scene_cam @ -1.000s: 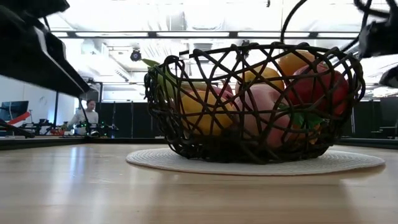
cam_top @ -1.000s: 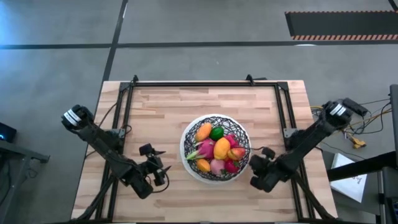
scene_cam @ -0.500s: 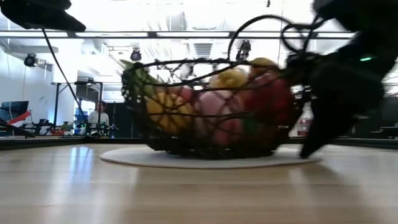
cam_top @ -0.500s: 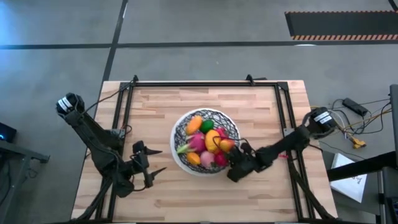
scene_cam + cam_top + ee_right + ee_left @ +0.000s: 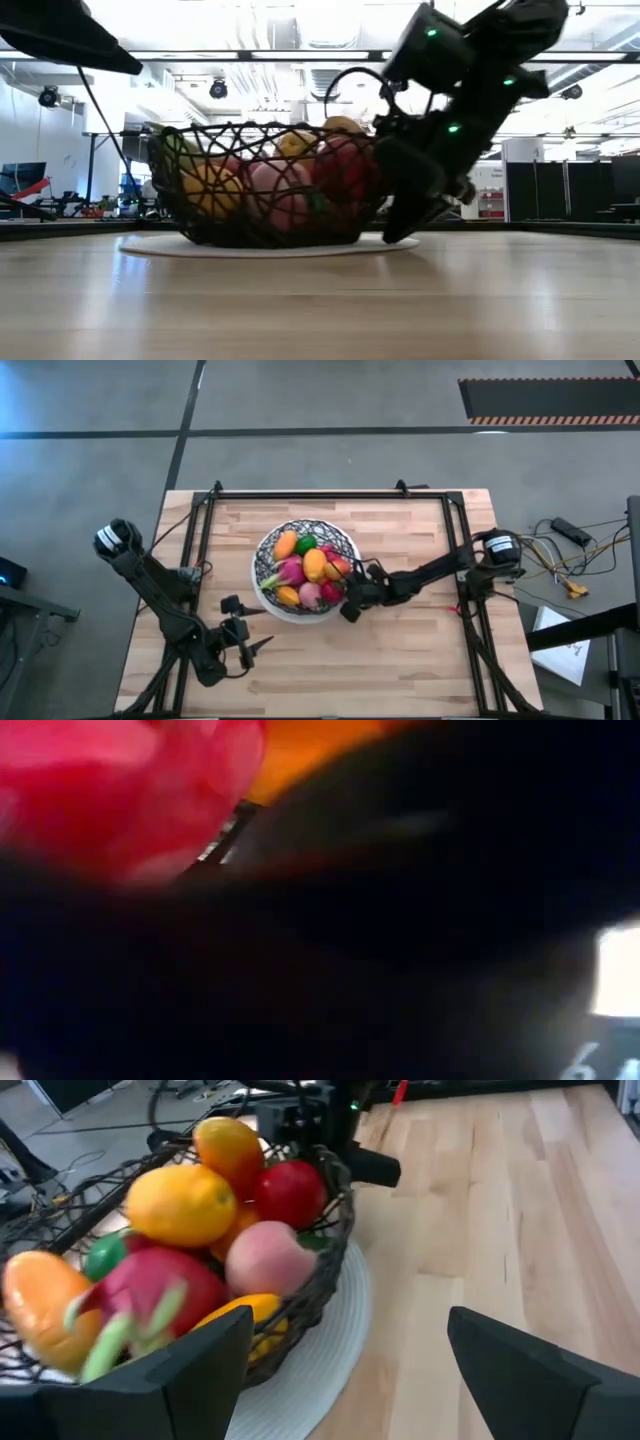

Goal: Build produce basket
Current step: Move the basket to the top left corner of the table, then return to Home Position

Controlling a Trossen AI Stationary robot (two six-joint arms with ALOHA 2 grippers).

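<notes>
Two arms share this table, and you should read both against the basket (image 5: pixel 303 570), which sits on its round white mat a little left of the table's (image 5: pixel 400 660) middle, piled with the produce (image 5: pixel 308 567).

Left of and nearer than the basket, the left gripper (image 5: pixel 243 639) hangs clear of it, jaws spread wide and holding nothing; its wrist view shows both dark fingers (image 5: pixel 150 1380) parted, with the basket wall between and beyond them, apart from both.

At the basket itself, the heap stands above the wire: an orange piece (image 5: pixel 230 1142), a yellow one (image 5: pixel 182 1202), a red one (image 5: pixel 292 1190) and a peach-pink one (image 5: pixel 268 1257) ride high on the side nearest the right arm.

Right of the basket, the right gripper (image 5: pixel 352 600) is hard against its near-right wall, close to the mat. Whether its jaws are parted or closed I cannot tell; its own camera shows only red and orange pressed close against darkness.

My judgement of the risk: if you drive the right gripper further into the wall, the basket may slide or tip on its mat and shed the top pieces. Any snag of a finger in the wire could drag the whole basket when you pull away.
</notes>
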